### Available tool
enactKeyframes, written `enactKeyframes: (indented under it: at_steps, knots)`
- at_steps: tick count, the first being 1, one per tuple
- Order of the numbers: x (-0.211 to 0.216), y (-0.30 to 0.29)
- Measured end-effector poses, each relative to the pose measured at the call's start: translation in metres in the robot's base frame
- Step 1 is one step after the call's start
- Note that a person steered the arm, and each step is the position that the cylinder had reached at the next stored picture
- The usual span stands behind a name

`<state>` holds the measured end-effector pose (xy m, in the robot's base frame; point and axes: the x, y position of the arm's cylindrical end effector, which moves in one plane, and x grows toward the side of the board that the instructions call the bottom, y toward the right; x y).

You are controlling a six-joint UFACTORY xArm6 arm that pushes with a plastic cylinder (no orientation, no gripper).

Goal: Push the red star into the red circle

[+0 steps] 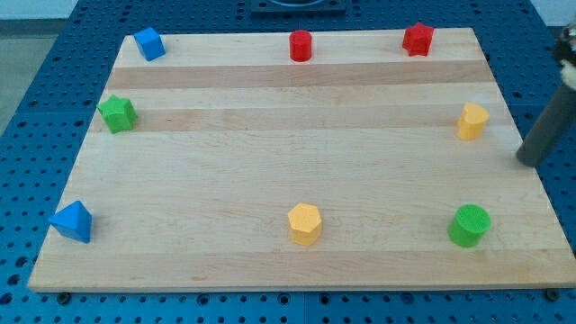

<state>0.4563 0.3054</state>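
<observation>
The red star (418,39) sits at the view's top right of the wooden board (297,135). The red circle (301,45), a short cylinder, stands at the top middle, well to the left of the star. My tip (525,162) is at the board's right edge, far below and right of the red star, and just right of and below a yellow block (472,121). It touches no block.
A blue block (148,43) is at the top left, a green star (118,113) at the left, a blue triangle (72,221) at the bottom left, a yellow hexagon (304,223) at the bottom middle, a green cylinder (470,225) at the bottom right.
</observation>
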Motion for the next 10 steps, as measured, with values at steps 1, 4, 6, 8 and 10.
enactKeyframes:
  at_steps: [1,4,6,8,10]
  knots:
    - [-0.046,0.002]
    - [-0.210,0.000]
    - [-0.230,-0.109]
    - [-0.230,-0.226]
    - [-0.252,-0.211]
